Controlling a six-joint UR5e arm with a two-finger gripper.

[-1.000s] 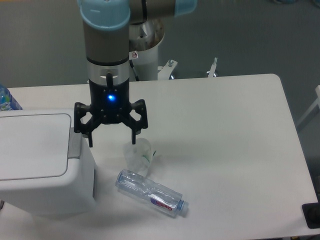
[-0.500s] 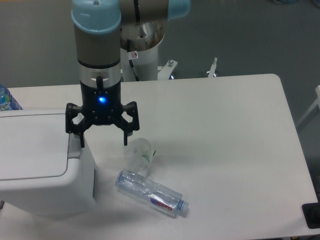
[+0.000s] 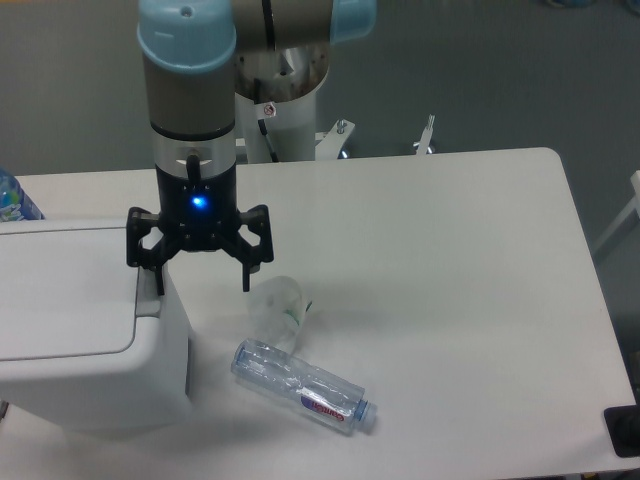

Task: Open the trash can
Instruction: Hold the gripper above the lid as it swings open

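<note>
white bin: trash can (image 3: 75,330) sits at the left edge of the table (image 3: 450,300), boxy, rounded corners, partly cut off by the frame
lid: flat rectangular lid (image 3: 62,290) lies down flat on the trash can, shut
tab: grey push tab (image 3: 150,293) on the right side of the lid, near the bin's right edge
gripper: black gripper (image 3: 203,281) points down at a tilt, fingers spread wide apart, holding nothing, blue light lit on its body
gripper position: left fingertip is right at the grey tab, contact cannot be told; right fingertip hangs over the table just above the cup
arm: grey arm with light blue caps (image 3: 187,60) comes down from the top of the frame
cup: clear plastic cup (image 3: 275,312) stands on the table just right of the trash can, something green inside
bottle: clear plastic bottle (image 3: 303,385) lies on its side in front of the cup, cap end toward the right, red and blue label
other bottle: blue-topped bottle (image 3: 14,198) peeks in at the far left edge behind the trash can
table: white, rounded corner at far right
</note>
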